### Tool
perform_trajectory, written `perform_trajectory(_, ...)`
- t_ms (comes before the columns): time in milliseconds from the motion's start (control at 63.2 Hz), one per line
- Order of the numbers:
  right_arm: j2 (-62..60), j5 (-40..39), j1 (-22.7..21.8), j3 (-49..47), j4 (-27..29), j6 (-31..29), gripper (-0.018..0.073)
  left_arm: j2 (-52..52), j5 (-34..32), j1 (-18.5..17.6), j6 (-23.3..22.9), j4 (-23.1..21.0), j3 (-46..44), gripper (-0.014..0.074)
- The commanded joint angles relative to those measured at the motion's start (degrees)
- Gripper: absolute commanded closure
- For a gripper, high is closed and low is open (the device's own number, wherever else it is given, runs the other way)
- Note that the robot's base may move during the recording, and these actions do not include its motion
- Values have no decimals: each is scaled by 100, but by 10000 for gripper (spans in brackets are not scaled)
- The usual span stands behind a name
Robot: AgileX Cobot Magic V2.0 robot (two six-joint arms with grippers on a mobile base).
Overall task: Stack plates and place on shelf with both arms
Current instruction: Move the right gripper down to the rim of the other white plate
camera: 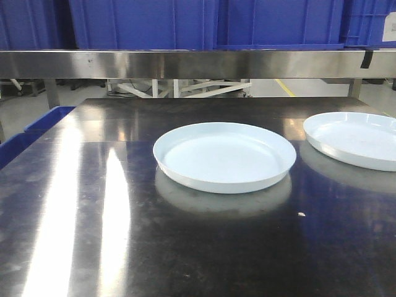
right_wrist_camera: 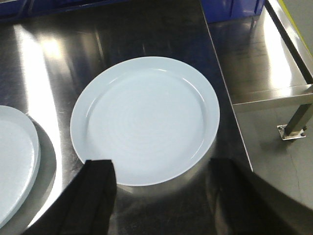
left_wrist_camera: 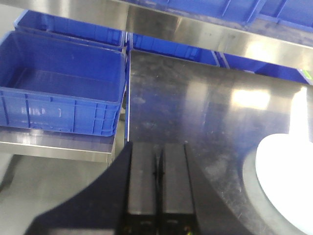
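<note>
Plates: you've got both lying flat on the bench (camera: 93, 247), side by side and well apart, not yet stacked.

Your right gripper (right_wrist_camera: 161, 169) has its fingers (right_wrist_camera: 100, 191) spread wide and grips nothing. The right plate (right_wrist_camera: 144, 120) sits just ahead of it and below. In the wrist view the plate's near rim falls between the two fingers. Neither finger touches the rim. This plate is close to the bench's right edge. Past that edge, to the gripper's right, there's a lower steel ledge (right_wrist_camera: 264, 63) with a bolted foot (right_wrist_camera: 292, 130).

The centre plate (camera: 224, 154) is off to the right gripper's left, apart from the right plate. The wrist view shows only an arc of it.

Your left gripper (left_wrist_camera: 157, 171) has its fingers pressed together and holds nothing. It hangs about over the bench's left edge. The centre plate is to its right and a little ahead, well clear of the fingers. A blue crate (left_wrist_camera: 58, 88) stands ahead and to its left, on a lower steel surface beside the bench.

The shelf (camera: 185, 62) is a stainless rail ahead of both grippers, beyond the far edge of the bench and above bench level. Blue bins (camera: 204, 21) sit on it.
</note>
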Motion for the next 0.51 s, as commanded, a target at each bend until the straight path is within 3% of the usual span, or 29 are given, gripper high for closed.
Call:
perform_trajectory(0,-22,-415,-7,-212,0,-49,43,-44,-479,-30,5,-19,-168,507)
perform_trajectory(491,-22,-391,-7,-212,0,-49,43,-44,-479,-30,5,-19,-168,507)
